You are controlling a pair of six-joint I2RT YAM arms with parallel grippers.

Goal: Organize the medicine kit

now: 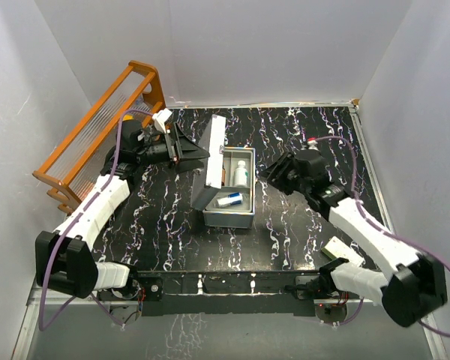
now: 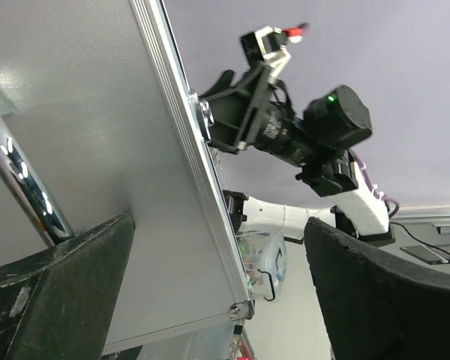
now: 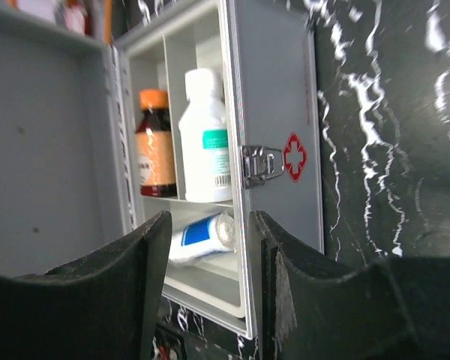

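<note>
Medicine kit open, left jaws wide apart at lid; right jaws apart

The top camera looked steeply down from above the near edge, taking in the whole black marbled table with the medicine kit at its centre. The left wrist camera sat close against the kit's raised lid, facing sideways past it to the right arm. The right wrist camera, also near, faced the kit's open inside.

Bright even light w/ soft shadows, sheen on medicine kit
</note>
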